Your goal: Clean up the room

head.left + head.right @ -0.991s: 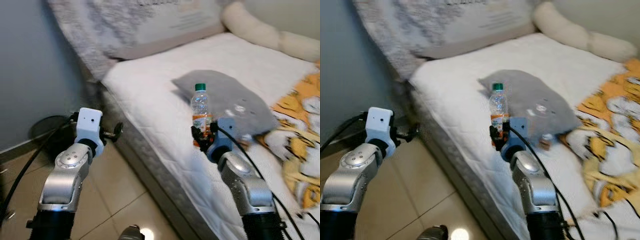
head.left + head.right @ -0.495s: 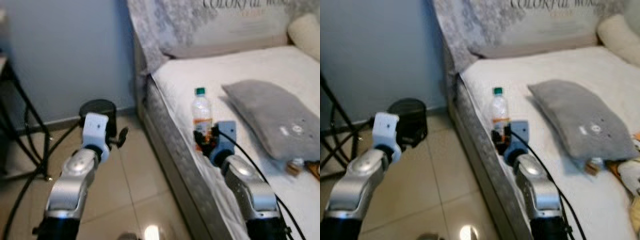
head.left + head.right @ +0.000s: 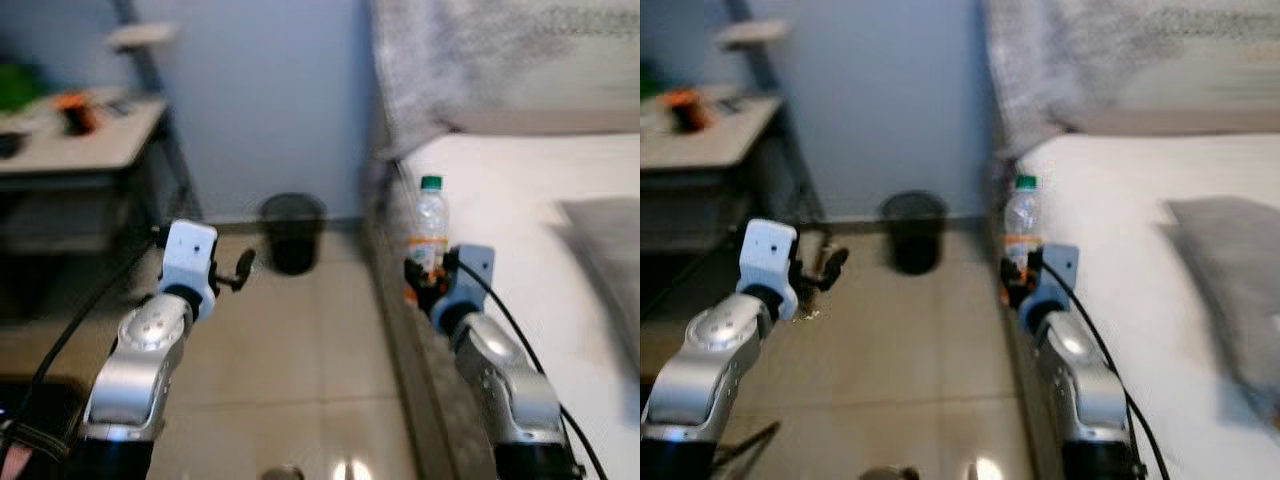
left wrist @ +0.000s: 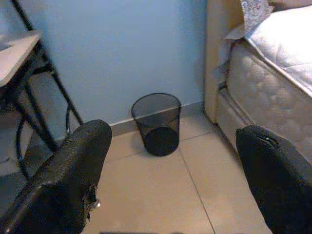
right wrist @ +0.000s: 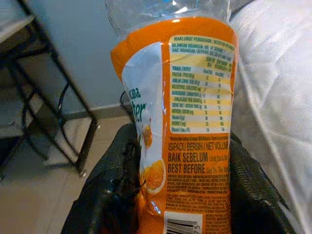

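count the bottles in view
1: an orange-labelled bottle held upright in the right tool, at the bed's edge. Others could be hidden on the blurred desk.

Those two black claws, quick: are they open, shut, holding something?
Left gripper: open, holding nothing.
Right gripper: shut on the clear plastic bottle with the orange label and green cap.

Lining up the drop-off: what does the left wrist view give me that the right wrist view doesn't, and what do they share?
Left wrist view: the black mesh trash bin on the tiled floor against the blue wall, framed between the open left end effector, with the bed side beyond it.

Right wrist view: the right end effector closed on the bottle, orange label and nutrition text readable.

Both: the blue wall, the tan floor, the black-legged table and white bedding.
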Controlling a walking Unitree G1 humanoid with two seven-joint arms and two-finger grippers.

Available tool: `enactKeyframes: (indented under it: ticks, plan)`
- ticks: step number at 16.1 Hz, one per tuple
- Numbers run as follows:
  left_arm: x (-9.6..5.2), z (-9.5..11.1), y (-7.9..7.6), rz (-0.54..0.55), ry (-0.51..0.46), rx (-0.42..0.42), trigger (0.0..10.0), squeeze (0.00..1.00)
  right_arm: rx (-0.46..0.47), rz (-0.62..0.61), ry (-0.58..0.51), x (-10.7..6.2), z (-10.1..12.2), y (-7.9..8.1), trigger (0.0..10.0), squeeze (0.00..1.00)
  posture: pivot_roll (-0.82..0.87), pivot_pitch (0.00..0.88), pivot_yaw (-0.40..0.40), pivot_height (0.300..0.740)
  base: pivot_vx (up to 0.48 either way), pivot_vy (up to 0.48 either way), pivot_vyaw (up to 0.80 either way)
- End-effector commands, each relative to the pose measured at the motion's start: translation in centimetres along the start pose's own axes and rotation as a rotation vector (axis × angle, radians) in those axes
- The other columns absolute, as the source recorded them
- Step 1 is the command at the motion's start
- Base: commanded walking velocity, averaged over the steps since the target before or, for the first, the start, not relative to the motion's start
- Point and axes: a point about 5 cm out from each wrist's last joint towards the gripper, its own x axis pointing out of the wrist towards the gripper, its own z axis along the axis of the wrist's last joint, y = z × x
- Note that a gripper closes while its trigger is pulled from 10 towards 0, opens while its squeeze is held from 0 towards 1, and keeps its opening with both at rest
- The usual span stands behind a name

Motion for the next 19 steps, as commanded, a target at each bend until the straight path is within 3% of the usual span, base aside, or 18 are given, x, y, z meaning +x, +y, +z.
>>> enactKeyframes:
  ticks: [1,7,9,13,19]
  plan:
    - [-0.1,0.2,-0.1,-0.01,-0.006,-0.002,10.0,0.0,-0.025,0.01,-0.012,0.0,0.4,0.4,10.0,0.0,0.06,0.0,0.007,0.74,0.0,0.0,0.0]
    - [-0.3,0.3,0.2,0.002,-0.015,-0.014,10.0,0.0,-0.019,0.036,-0.012,0.4,0.5,1.2,10.0,0.0,0.07,0.0,-0.003,0.74,0.0,0.0,0.0]
    - [-0.4,0.3,0.3,0.006,-0.015,-0.013,10.0,0.0,-0.043,0.015,0.005,0.8,0.3,1.0,10.0,0.0,0.09,0.0,-0.017,0.74,0.249,0.0,0.0]
    - [-0.7,0.2,0.5,0.011,-0.012,-0.011,10.0,0.0,0.009,0.04,0.02,1.0,0.2,1.5,10.0,0.0,0.1,0.0,-0.023,0.74,0.253,0.0,0.0]
    - [-0.7,0.2,0.7,0.016,-0.01,-0.015,10.0,0.0,-0.044,0.049,0.0,1.5,0.5,1.8,10.0,0.0,0.1,0.0,-0.022,0.74,0.279,0.0,0.0]
